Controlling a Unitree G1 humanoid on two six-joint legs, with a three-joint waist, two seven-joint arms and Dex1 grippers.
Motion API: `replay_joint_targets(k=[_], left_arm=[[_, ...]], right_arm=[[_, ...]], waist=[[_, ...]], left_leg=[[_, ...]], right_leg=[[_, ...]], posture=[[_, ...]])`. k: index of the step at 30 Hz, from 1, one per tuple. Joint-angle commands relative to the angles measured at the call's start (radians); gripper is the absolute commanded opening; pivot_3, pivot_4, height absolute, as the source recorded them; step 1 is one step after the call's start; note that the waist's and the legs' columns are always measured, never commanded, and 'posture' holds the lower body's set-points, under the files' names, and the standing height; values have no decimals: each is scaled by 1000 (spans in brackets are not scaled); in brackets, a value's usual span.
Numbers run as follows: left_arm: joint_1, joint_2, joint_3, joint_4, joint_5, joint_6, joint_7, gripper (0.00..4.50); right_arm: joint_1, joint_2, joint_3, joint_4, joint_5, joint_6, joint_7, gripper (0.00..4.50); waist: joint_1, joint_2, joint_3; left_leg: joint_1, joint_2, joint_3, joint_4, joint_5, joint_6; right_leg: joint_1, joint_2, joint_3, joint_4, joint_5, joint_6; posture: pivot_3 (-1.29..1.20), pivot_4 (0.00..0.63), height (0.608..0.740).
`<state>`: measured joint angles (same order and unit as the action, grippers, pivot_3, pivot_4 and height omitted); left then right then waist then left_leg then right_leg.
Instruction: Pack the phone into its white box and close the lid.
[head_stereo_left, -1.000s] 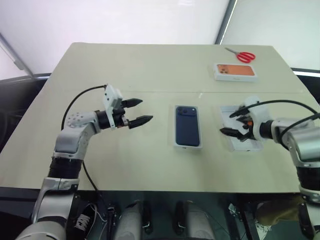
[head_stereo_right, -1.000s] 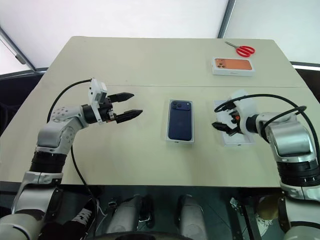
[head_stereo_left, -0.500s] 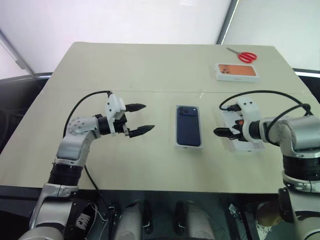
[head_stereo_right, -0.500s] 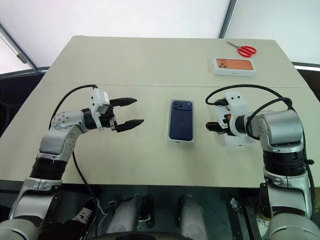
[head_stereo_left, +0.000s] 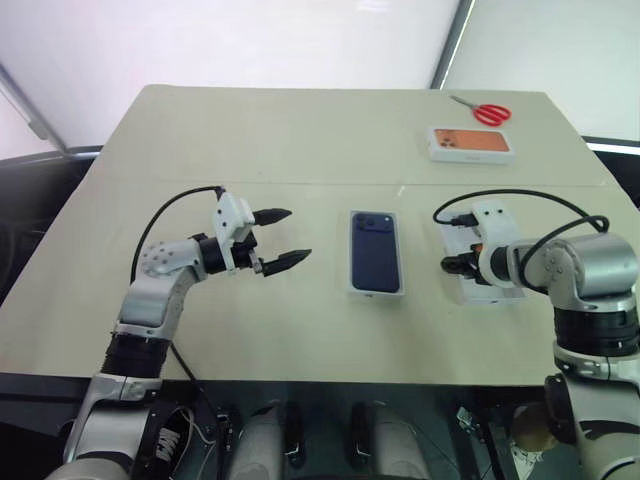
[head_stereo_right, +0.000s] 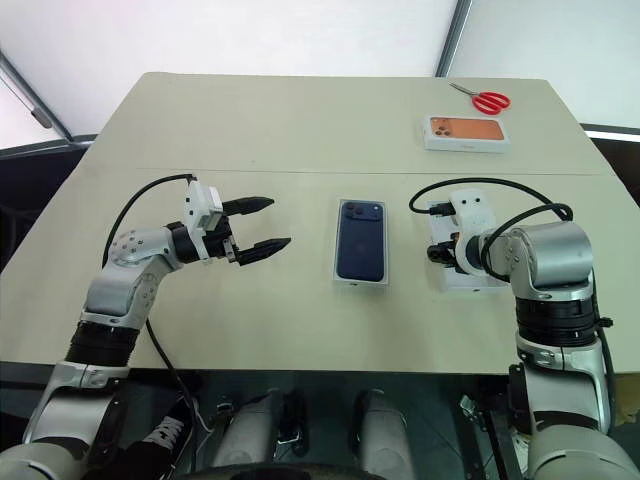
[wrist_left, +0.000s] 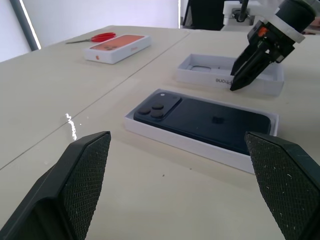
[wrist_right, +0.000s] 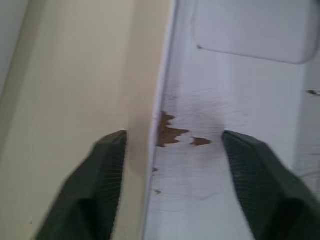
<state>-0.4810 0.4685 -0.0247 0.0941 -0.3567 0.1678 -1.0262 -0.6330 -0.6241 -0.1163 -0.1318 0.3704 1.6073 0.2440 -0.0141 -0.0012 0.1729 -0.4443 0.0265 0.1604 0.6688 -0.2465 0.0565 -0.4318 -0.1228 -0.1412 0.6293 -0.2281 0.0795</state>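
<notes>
The dark navy phone (head_stereo_left: 375, 262) lies back up inside the shallow white box (wrist_left: 190, 142) at the table's centre. To its right the lid (wrist_left: 210, 79) lies open side up, with a thin white insert (wrist_right: 250, 30) inside. My right gripper (head_stereo_left: 447, 264) points down at the lid's left wall. Its fingers stand apart astride that wall, one outside over the table and one inside, and they clamp nothing. My left gripper (head_stereo_left: 298, 233) hovers open and empty to the left of the phone, pointing toward it.
A box with an orange phone picture (head_stereo_left: 472, 143) and red-handled scissors (head_stereo_left: 485, 111) lie at the far right of the table. A black cable (head_stereo_left: 510, 195) loops over the right arm above the lid.
My right wrist has tipped downward and its fingers have narrowed, ending astride the lid's left wall. The left gripper has stayed open and almost still.
</notes>
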Motion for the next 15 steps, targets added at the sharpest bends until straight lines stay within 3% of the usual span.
replay_joint_targets(k=[1,4,9,15], left_arm=[[-4,1,0,-41,1,-5,11,4500],[-4,-1,-2,-42,1,-6,16,4500],[-7,2,0,-32,6,-11,19,4500],[-14,4,-3,-20,14,12,31,4500]], right_arm=[[19,21,2,-7,-1,7,-28,1182],[14,35,-7,-9,-4,7,-49,34],[4,56,-28,-6,-19,7,-92,34],[-89,194,-189,-9,20,7,-119,34]], waist=[[0,-1,-1],[0,-1,-1],[1,-1,-1],[-2,-1,-1]], left_leg=[[0,0,0,0,0,0],[1,0,0,0,0,0],[1,0,0,0,0,0],[1,0,0,0,0,0]], right_leg=[[0,0,0,0,0,0],[1,1,0,0,0,0],[1,0,0,0,0,0],[0,1,0,0,0,0]], posture=[[0,150,738],[0,150,738],[0,150,738],[0,150,738]])
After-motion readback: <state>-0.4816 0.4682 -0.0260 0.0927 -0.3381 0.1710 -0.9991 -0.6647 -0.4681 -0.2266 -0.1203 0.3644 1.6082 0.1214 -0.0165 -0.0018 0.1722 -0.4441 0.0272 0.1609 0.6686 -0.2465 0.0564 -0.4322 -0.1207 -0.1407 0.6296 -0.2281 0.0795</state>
